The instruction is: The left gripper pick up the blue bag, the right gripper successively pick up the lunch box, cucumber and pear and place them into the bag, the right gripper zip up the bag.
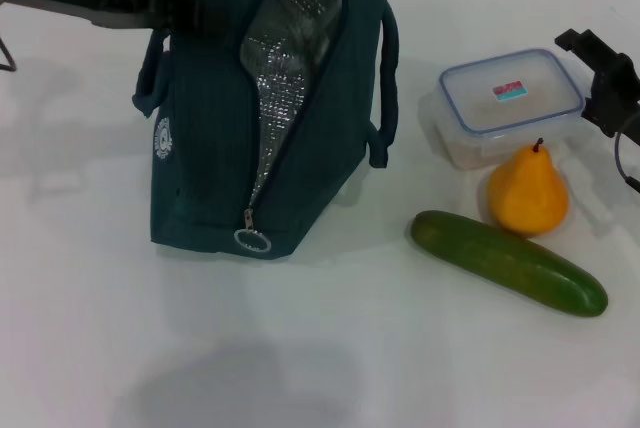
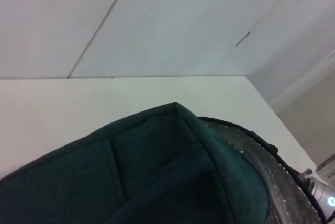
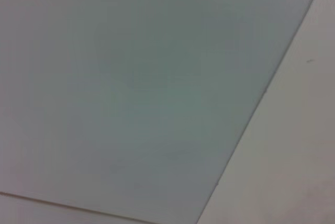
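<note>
The blue bag [image 1: 255, 108] stands upright on the white bench [image 1: 330, 348], its zipper undone so the silver foil lining [image 1: 290, 58] shows through the gaping opening, the ring pull [image 1: 252, 240] hanging at the bottom end of the zip near the bench. The left claw [image 1: 185, 6] reaches in from the robot's left and meets the bag's top edge beside a loop handle; whether its fingers are clamped on the fabric cannot be told. To the robot's right of the bag, well apart from it, sits the lunch box [image 1: 510, 98] with its lid on, the pear [image 1: 528, 191] upright just in front of it and the cucumber [image 1: 508, 262] lying slantwise nearest the robot, touching or almost touching the pear. The right claw [image 1: 605, 78] hovers at the far right edge beside the lunch box, its fingers wide open. The left wrist view looks down on the bag's teal top.
</note>
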`<state>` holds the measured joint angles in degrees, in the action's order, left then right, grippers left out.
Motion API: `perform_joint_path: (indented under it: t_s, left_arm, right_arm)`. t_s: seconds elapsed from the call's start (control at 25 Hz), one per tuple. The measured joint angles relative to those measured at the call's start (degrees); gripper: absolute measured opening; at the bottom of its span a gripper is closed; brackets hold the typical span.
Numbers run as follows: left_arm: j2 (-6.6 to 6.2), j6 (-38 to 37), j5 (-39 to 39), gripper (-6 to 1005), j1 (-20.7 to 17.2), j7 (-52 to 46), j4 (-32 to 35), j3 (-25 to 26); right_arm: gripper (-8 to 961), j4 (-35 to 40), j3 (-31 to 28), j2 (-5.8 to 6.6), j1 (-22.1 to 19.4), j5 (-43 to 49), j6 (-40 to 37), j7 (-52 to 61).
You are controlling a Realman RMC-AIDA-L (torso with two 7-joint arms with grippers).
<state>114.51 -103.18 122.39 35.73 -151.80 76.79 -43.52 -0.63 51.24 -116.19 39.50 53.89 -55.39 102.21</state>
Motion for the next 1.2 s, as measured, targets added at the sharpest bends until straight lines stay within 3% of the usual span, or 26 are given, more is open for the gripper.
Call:
perform_joint_path:
  t_s: [0.72,0.92,1.16,1.2]
  left_arm:
    - [-0.09,0.0,1.1,51,0.4,0.5,0.0,-0.1]
    - [-0.09,0.1,1.2,52,0.4,0.7,0.0,-0.1]
    - [-0.04,0.1,1.2,53,0.3,1.0,0.0,-0.1]
    - [-0.04,0.1,1.2,53,0.3,1.0,0.0,-0.1]
  right_arm:
    - [858,0.9,1.7,0.00,2.2,0.6,2.0,0.4]
    - [809,2.6,5.7,0.00,1.9,0.6,1.9,0.2]
    - [750,6.7,7.5,0.02,-1.8,0.2,1.7,-0.6]
    - [675,6.7,7.4,0.02,-2.0,0.2,1.7,-0.6]
